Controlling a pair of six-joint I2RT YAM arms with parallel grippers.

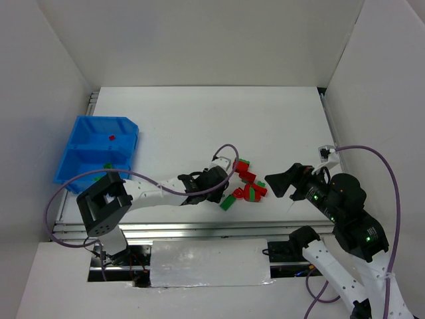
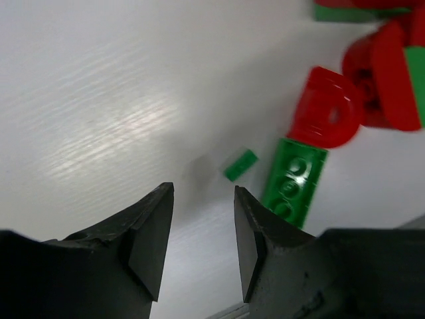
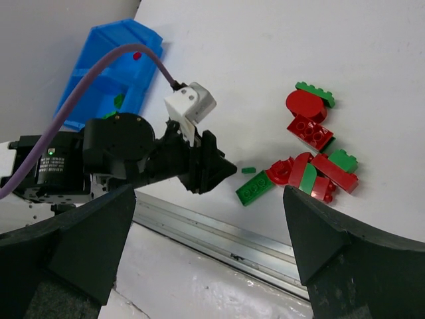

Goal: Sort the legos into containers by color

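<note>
Getting bright, even light from overhead, washing out the white tabletop (image 1: 199,119) a little. Picking up a streaky sheen across it in the left wrist view, with the close-up red legos (image 2: 329,109) going soft and blurry. Seeing only faint, fuzzy shadows. Looking fairly sharp in the other two views.

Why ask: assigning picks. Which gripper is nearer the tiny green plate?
Left. The left gripper sits just short of the tiny green plate; the right gripper hangs high, off to the right of the pile.
</note>
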